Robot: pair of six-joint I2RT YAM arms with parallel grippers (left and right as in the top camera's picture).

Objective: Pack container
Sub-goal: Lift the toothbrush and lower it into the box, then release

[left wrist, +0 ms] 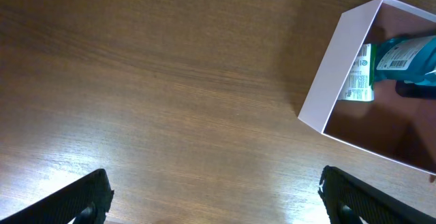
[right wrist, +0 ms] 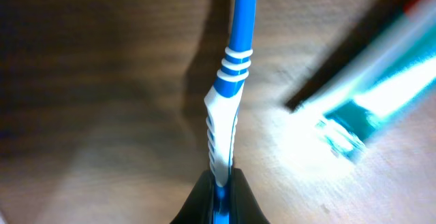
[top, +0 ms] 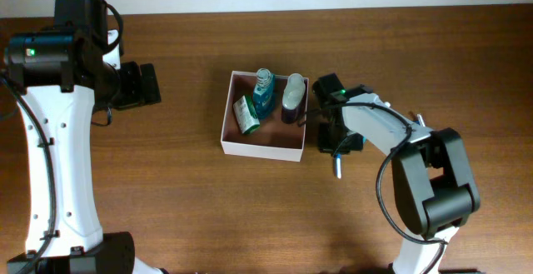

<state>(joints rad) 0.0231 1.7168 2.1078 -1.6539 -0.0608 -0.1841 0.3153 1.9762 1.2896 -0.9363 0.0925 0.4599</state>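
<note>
At the bottom centre of the right wrist view, a blue-and-white toothbrush [right wrist: 228,108] is clamped in the right tool [right wrist: 219,186], with its shaft running up the frame over the desk [right wrist: 102,81]. At the right of that frame a teal-and-white thing [right wrist: 361,94] is seen, too blurred to be named.

In the overhead view the container [top: 258,148] sits at the centre of the frame, just left of the right tool. A teal bottle [top: 264,93], a green packet [top: 246,114] and a grey-capped item [top: 292,95] are already packed along its upper side.

Farther off, at the upper left, the left tool [left wrist: 221,200] is held wide, with nothing between its fingers.

Packing is judged partly done: three things are in, and the toothbrush is yet to be placed.
</note>
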